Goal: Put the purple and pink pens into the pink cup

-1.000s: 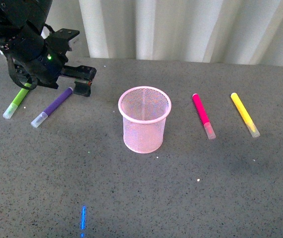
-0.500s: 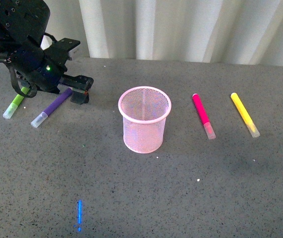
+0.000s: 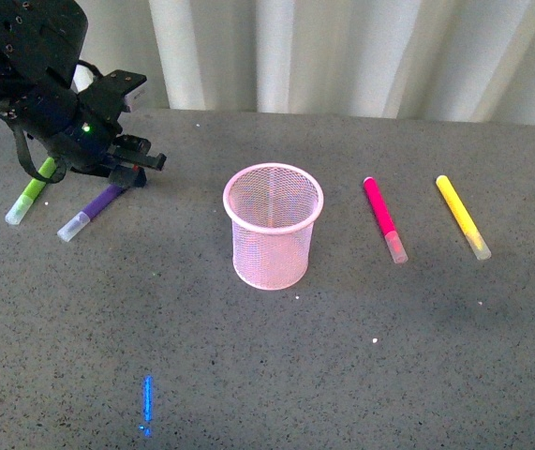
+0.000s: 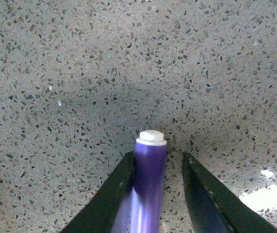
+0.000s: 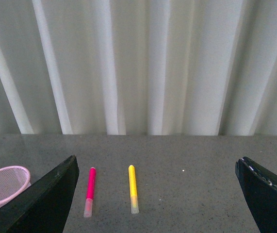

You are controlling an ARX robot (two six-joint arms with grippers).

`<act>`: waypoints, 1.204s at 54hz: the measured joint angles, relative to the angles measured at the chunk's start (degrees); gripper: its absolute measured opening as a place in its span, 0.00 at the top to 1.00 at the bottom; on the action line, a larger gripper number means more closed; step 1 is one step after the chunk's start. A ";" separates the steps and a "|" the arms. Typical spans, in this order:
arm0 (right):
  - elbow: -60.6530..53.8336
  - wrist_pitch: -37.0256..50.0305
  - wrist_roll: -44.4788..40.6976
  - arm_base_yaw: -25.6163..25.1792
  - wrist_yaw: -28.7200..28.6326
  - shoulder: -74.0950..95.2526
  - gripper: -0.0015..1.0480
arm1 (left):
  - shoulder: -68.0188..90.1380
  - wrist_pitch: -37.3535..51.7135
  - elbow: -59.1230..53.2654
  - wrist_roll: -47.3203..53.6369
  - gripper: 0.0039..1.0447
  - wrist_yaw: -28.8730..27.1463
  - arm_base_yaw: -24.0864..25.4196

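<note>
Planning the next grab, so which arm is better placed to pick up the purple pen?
Left. The left hand is open and straddles the purple pen. The right hand is open and faces the pink pen, with the purple one out of its view.

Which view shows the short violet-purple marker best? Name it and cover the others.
The left wrist view: the violet-purple marker fills the foreground, white end tip sharp, between the left gripper's jaws. The front view shows it small, its far end hidden by the arm. The right wrist view misses it.
</note>
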 joint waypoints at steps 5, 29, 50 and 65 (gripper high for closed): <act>0.00 0.00 0.02 0.00 0.00 0.00 0.07 | 0.00 0.02 0.00 -0.98 0.82 0.20 -0.07; 0.00 0.00 0.00 0.00 0.00 0.00 0.07 | -5.62 8.48 -5.68 -12.98 0.88 3.52 -1.92; 0.00 0.00 0.02 0.00 0.00 0.00 0.07 | -36.04 35.71 -22.84 -26.95 0.88 -0.70 -2.23; 0.00 0.00 0.02 0.00 0.02 0.00 0.07 | -46.90 46.36 -36.15 -37.88 0.88 -8.09 -14.23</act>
